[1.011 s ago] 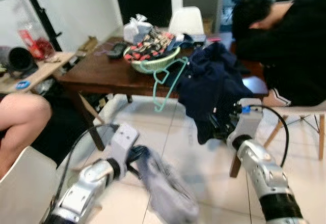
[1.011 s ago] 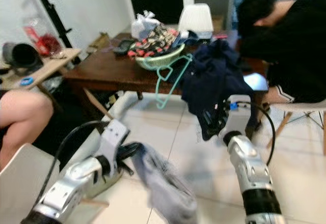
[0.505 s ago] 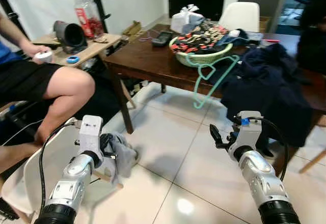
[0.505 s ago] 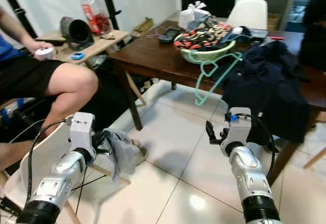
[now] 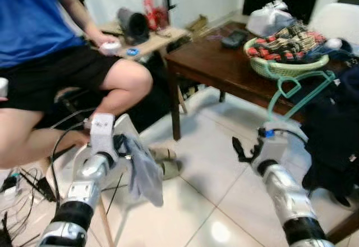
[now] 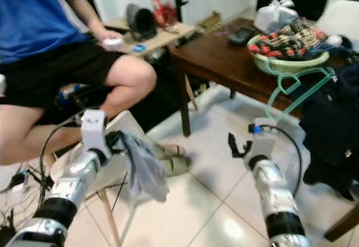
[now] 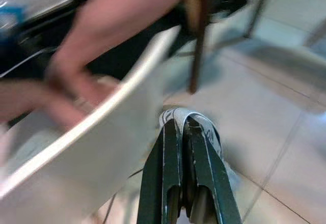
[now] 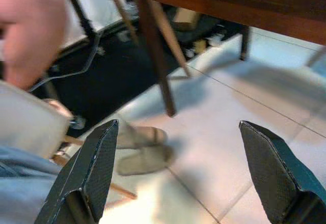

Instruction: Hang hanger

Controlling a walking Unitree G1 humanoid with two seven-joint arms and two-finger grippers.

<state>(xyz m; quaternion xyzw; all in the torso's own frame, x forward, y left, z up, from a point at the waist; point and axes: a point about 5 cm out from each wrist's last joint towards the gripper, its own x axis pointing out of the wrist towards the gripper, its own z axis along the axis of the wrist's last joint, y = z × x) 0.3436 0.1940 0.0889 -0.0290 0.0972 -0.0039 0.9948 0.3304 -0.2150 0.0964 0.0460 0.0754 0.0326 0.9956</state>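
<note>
Left gripper point(image 7: 186, 124): my two black fingers are pressing together on a fold of grey cloth point(image 5: 143, 171); the cloth is hanging down from them beside the white chair point(image 6: 120, 126).
Right gripper point(image 8: 178, 132): my fingers point(image 8: 89, 170) are standing wide apart and gripping nothing; they are hovering over the pale tiled floor point(image 5: 207, 163), out in front of the dark wooden table point(image 5: 216, 70).
Hanger point(image 5: 294, 90): the teal hanger is dangling off the table's front edge, just under the green basket point(image 5: 280, 67) and touching the dark garment point(image 5: 336, 129) that is draping off the table beside it; it is well apart from my left gripper but close to my right one.
Basket: it is sitting on the table, piled with patterned clothes.
Slippers point(image 6: 171, 157): they are lying on the floor between the chair and the table leg.
Person point(image 5: 50, 45): someone in a blue shirt and black shorts is sitting behind the chair, to the table's left.
</note>
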